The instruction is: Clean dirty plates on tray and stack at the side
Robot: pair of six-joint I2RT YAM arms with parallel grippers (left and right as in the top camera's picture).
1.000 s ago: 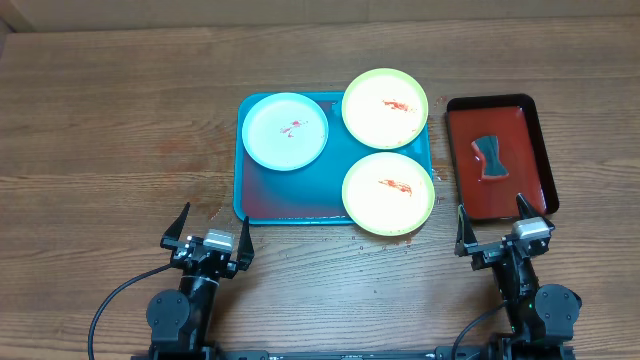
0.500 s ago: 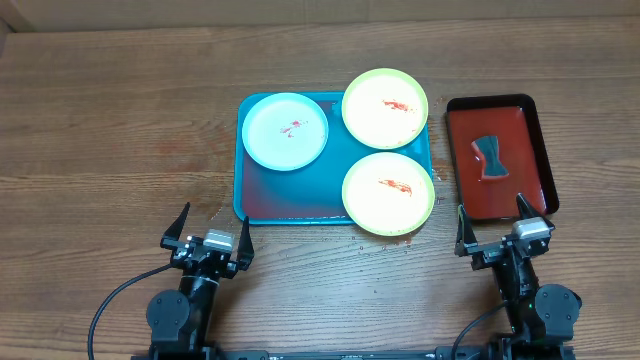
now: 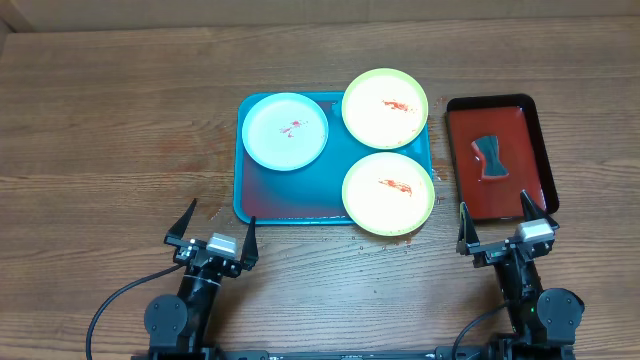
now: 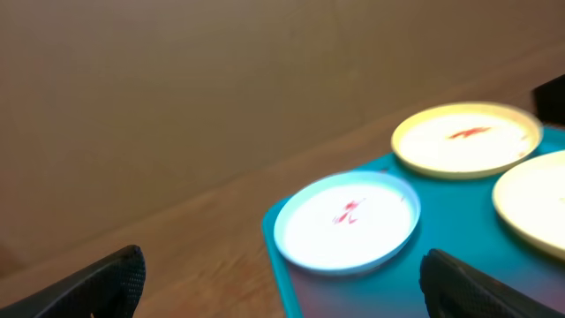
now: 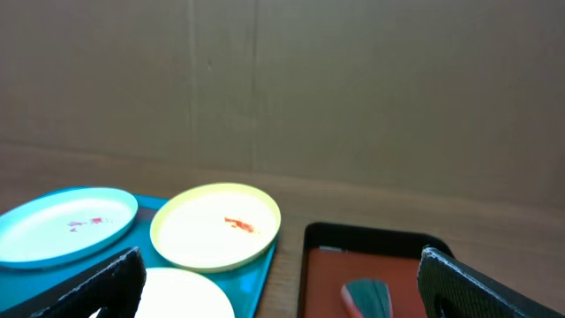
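The left jaws and the right jaws are both held wide apart, with nothing between them. Just ahead of the left jaws and to their right, the tray (image 3: 262, 200) is laid on the table (image 3: 100, 130), and three smeared plates are carried on it: a mint-blue plate nearest, a yellow-green plate and a second yellow-green plate (image 3: 385, 108) further right. Directly ahead of the right jaws a red tray (image 3: 470, 170) is set, with a dark object (image 3: 490, 157) on it.

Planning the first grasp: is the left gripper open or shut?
Open. Overhead, the left gripper has its fingers spread wide with nothing between them; its wrist view shows them at opposite frame edges.
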